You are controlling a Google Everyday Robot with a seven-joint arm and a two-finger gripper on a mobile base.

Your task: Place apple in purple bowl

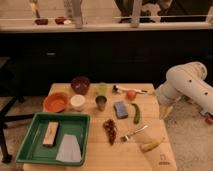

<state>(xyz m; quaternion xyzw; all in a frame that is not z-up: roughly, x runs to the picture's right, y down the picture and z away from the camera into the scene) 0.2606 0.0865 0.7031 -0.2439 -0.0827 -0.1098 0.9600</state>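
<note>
Banana (151, 145); beyond it, bent arm's (187, 80) pincer (166, 111)

I see a wooden bench (97, 152) with a green tray (75, 125) at its front left. A wood block (50, 133) and a pale sheet (68, 149) lie in the tray. Behind the tray an orange bowl (55, 102) and a white cup (77, 102) sit side by side. A metal cup (101, 103) stands mid-bench, with a green cup (102, 88) just behind it. Further right I make out a blue sponge (120, 109), a green vegetable (136, 113), grapes (110, 130), a fork (134, 133) and a banana (151, 145).
</note>
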